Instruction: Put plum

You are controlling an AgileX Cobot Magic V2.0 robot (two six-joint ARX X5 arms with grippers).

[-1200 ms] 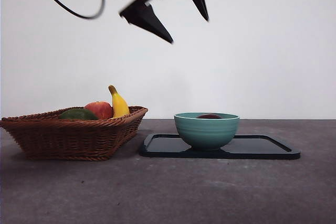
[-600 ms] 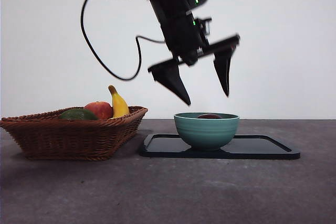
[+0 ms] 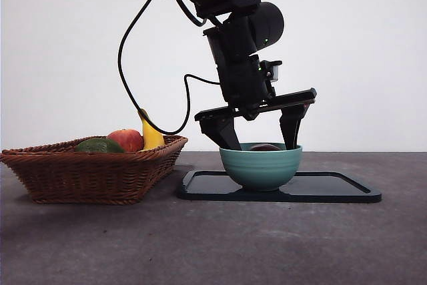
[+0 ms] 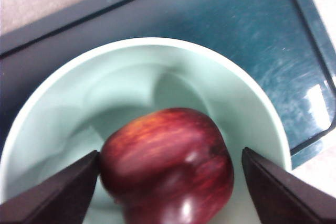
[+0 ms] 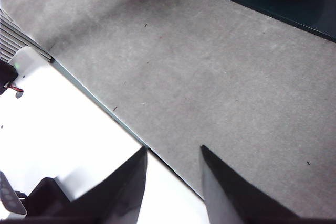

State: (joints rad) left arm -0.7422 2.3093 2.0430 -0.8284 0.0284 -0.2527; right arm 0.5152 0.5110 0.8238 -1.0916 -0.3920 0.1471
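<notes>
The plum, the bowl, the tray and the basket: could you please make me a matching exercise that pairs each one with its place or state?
Things:
1. plum
2. bowl
3. tray
4. basket

Places or states:
A. lies flat on the table with the bowl standing on it
B. holds an apple, a banana and a green fruit
C. lies inside the bowl, between the open jaws of the left hand
D. stands on the tray, beside the basket

Pairs: 1-C, 2-D, 3-A, 4-B
</notes>
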